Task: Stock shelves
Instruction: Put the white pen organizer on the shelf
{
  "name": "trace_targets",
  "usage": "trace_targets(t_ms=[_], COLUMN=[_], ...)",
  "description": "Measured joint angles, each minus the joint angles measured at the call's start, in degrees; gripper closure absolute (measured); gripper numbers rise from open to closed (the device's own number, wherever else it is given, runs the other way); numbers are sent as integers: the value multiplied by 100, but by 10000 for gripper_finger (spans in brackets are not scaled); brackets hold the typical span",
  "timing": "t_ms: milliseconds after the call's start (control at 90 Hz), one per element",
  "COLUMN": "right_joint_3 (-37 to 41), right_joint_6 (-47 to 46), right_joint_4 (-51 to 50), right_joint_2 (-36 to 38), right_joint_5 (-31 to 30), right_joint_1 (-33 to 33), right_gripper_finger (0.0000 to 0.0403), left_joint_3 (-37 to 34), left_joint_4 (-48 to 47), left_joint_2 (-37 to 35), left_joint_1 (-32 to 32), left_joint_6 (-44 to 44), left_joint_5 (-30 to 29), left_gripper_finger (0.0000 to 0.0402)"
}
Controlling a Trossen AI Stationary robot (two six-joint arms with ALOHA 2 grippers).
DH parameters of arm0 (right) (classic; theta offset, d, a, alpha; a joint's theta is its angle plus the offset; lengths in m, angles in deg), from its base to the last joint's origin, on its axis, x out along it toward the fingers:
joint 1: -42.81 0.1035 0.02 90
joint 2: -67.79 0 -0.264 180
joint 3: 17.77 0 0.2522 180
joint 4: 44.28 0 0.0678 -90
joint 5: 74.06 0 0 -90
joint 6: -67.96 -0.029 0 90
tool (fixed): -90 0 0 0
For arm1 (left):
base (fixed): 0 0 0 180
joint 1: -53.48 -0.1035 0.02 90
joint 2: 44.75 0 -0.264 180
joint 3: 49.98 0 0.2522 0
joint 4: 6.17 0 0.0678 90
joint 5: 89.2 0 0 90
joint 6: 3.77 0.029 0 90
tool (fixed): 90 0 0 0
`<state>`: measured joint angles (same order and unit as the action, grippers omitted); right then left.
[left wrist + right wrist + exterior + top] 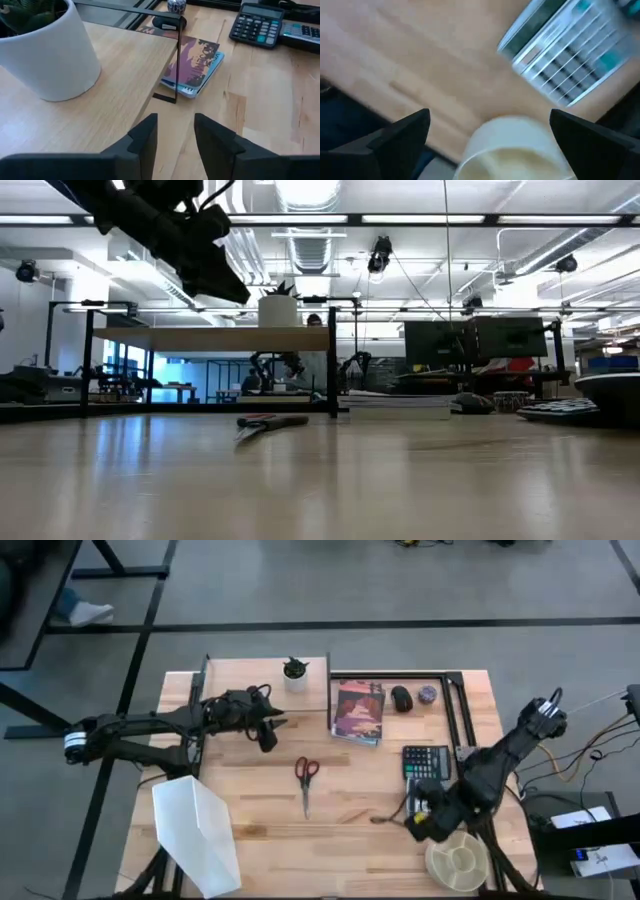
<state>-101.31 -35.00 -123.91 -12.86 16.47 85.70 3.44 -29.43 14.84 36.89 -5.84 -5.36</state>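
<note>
The shelves [250, 680] stand at the table's far left: a light-wood top board [115, 85] on thin black legs [332, 365]. A white pot with a green plant [47, 55] stands on the board. My left gripper [175, 145] hovers open over the board's near right corner, above the table, with nothing between its fingers. A stack of books with a purple cover [358, 712] lies flat on the table just right of the shelves. My right gripper [490, 130] is open wide at the near right, over a round cream divided dish [458, 862].
Red-handled scissors [306, 778] lie mid-table. A calculator [425, 762], a black mouse [401, 698] and a small blue-white knob [428, 693] sit at the right, inside a black metal frame [450, 700]. A white angled file holder [195, 830] stands near left.
</note>
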Motion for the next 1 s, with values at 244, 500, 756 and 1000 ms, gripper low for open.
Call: trace_targets(t_ms=[244, 500, 756, 1000], right_joint_3=[-303, -702, -790, -789], right_joint_6=[-552, -790, -1355, -1374], right_joint_4=[147, 184, 579, 688], right_joint_2=[-710, -1315, -1532, -1858], right_joint_5=[627, 905, 1045, 1043], right_joint_1=[222, 417, 704, 830], right_gripper_finger=[9, 9, 9, 9], left_joint_3=[0, 0, 0, 0], left_joint_4=[0, 0, 0, 0], left_joint_2=[0, 0, 0, 2], left_joint_1=[1, 1, 1, 1], left_joint_6=[2, 87, 300, 308], left_joint_5=[0, -1, -1, -1], left_gripper_finger=[280, 289, 298, 290])
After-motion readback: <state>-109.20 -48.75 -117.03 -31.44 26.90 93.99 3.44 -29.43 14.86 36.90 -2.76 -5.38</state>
